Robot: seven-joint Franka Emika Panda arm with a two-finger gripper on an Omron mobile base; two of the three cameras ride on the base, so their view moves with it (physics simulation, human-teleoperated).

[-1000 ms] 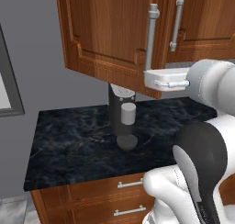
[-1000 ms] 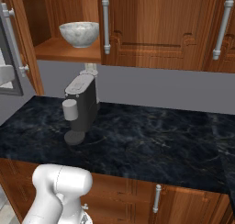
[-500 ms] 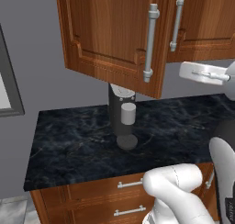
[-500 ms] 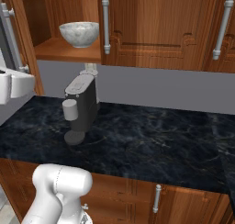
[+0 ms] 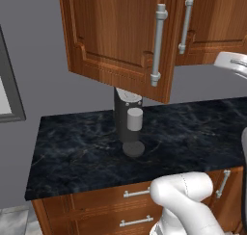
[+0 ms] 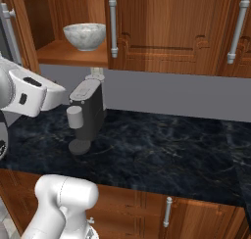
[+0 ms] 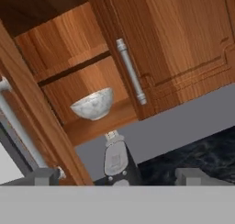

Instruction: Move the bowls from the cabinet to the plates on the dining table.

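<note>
No brand, label or writing can be read on anything here.

The marbled bowl [image 6: 84, 35] stands upright on the wooden shelf [image 6: 68, 54] inside the open cabinet [image 6: 162, 27]. In the hand view it sits near the middle, w/ the silver bar handle [image 7: 131, 72] of the closed door at approx. 2 o'clock from it. Only one bowl is seen; no plates or dining table in any view.

The left base view does not show the bowl or the shelf, bc the open cabinet door [image 5: 116, 34] hides the inside. It shows the coffee machine [image 5: 129, 125] on the black marble surface [image 5: 87, 150], directly under the cabinet. The right base view shows both the bowl and the machine, the bowl at about 12 o'clock above it.

The fingers [image 7: 46, 176] stand wide apart at the bottom of the hand view, nothing between them.
</note>
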